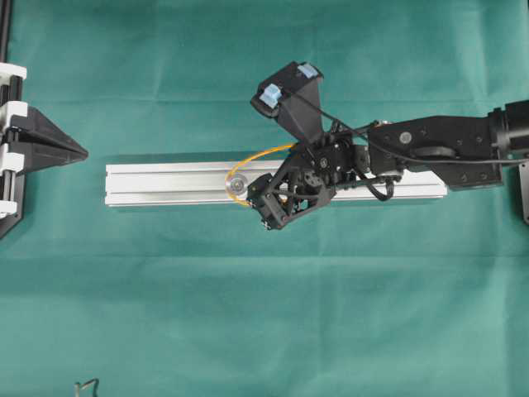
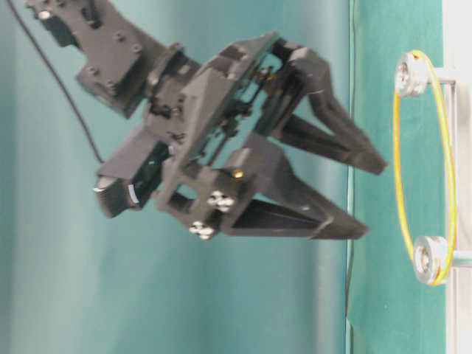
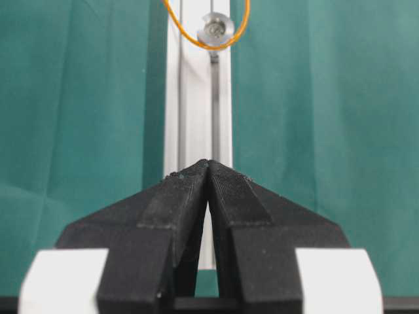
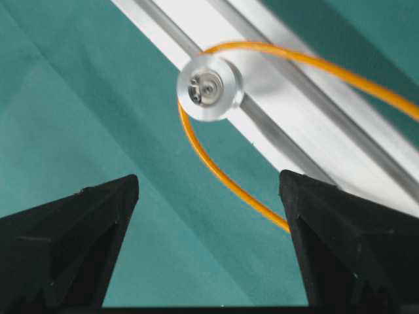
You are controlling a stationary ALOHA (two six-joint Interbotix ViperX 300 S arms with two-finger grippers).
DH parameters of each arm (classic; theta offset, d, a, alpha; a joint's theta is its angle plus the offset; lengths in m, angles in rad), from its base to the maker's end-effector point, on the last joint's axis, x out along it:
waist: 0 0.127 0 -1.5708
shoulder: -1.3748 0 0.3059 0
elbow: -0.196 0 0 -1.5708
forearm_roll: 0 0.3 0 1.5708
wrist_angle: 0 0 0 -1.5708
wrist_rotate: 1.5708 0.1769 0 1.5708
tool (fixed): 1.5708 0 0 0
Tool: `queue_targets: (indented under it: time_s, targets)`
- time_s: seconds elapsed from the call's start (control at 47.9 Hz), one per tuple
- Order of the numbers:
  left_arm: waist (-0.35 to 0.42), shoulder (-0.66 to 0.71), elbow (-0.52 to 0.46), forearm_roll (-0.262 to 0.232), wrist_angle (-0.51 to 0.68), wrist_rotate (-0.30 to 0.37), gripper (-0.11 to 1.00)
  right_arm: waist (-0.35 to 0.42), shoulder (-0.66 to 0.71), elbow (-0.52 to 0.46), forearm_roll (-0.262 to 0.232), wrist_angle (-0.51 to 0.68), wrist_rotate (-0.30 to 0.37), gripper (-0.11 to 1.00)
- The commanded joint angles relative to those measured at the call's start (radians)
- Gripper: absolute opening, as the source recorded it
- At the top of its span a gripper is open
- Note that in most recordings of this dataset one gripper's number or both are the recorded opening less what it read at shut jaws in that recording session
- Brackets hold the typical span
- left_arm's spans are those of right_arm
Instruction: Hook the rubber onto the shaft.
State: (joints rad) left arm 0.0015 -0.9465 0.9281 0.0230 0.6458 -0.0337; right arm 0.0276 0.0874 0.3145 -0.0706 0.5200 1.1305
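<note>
1. My right pincer [image 1: 266, 207] hangs over the aluminium rail [image 1: 165, 184] near its middle, tilted, fingers spread wide and grasping nothing.
2. In the table-level view, both of my right fingertips [image 2: 372, 166] end short of the rubber band [image 2: 400, 169], with a plain gap between them and the loop.
3. The rubber band [image 1: 263, 153] is a thin orange loop lying along the rail. In the table-level view it runs around two silver shafts [image 2: 410, 74], one at each end of the loop, and sits in their grooves.
4. From overhead, only the left-hand shaft [image 1: 238, 184] shows on the rail, with the orange cord curving round its left side; the rest of the loop goes under my right arm.
5. From my right wrist, that shaft [image 4: 208, 88] sits on the rail [image 4: 314, 124] between and beyond my spread fingers, the band [image 4: 222, 173] wrapped round it.
6. My left pincer [image 3: 208, 167] rests at the left end of the rail, clenched tip to tip and holding nothing, well apart from the band [image 3: 196, 40].
7. Green cloth [image 1: 264, 314] covers the table.
</note>
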Motion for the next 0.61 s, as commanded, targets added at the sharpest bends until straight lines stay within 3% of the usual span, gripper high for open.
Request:
queue_targets:
  time_s: [0.0, 0.334, 0.585]
  targets:
    - [-0.002, 0.003, -0.032, 0.003, -0.011, 0.0, 0.02, 0.0, -0.044, -0.041, -0.017, 0.02, -0.002, 0.91]
    - [-0.002, 0.003, -0.034, 0.003, -0.009, 0.0, 0.02, -0.012, -0.095, -0.098, -0.064, 0.098, -0.002, 0.91]
    - [-0.002, 0.002, -0.034, 0.003, -0.009, 0.0, 0.02, -0.017, -0.097, -0.095, -0.069, 0.109, -0.009, 0.91]
